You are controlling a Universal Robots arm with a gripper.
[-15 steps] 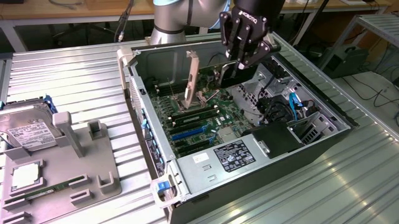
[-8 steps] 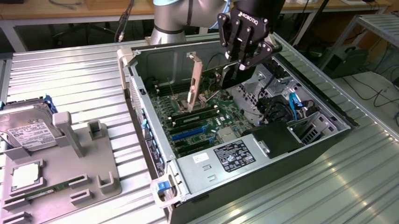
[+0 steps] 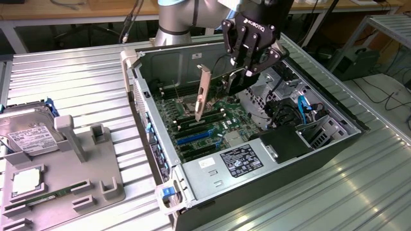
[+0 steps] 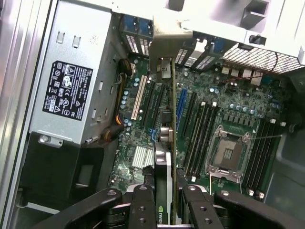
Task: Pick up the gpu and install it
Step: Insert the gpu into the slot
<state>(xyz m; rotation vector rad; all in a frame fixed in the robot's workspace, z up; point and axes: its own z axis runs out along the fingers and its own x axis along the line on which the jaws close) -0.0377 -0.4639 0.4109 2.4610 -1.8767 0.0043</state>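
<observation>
The gpu (image 3: 224,89) hangs edge-on inside the open computer case (image 3: 151,139), its silver end bracket (image 3: 203,94) pointing down toward the green motherboard (image 3: 212,125). My gripper (image 3: 247,72) is shut on the card's far end from above. In the wrist view the gpu (image 4: 166,143) runs as a thin edge away from my gripper (image 4: 167,210), with a black finger (image 4: 143,205) on each side of its cooler block. Its bracket (image 4: 167,36) lies near the case's rear slot openings, above the expansion slots (image 4: 157,105). Whether the card touches a slot I cannot tell.
A power supply (image 3: 241,161) with a black label fills the case's near end. A drive cage with blue cables (image 3: 301,108) is at the exterior view's right. On the grey fixture (image 3: 96,178) at the left lie a hard drive (image 3: 29,130) and a memory stick (image 3: 48,196).
</observation>
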